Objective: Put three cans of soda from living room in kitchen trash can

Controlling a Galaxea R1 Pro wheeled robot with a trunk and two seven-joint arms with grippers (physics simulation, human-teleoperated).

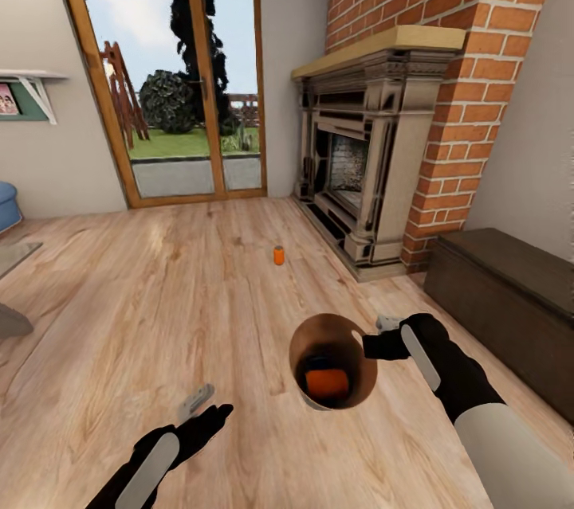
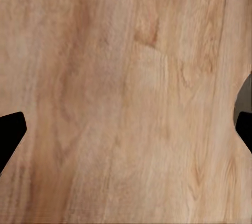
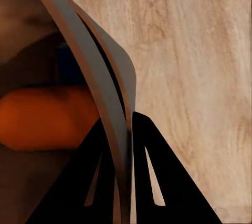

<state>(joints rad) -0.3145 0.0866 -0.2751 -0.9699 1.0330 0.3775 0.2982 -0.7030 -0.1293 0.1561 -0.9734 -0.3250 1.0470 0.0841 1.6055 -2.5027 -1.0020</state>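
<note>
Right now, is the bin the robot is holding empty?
No, the bin held by the right end effector has an orange can inside, with something dark blue behind it.

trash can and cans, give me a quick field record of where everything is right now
trash can: held off the wood floor, right gripper clamped on its rim
inside bin: orange can with a blue can behind it
loose orange can: upright on the floor, near the fireplace
left gripper: open, empty
</note>
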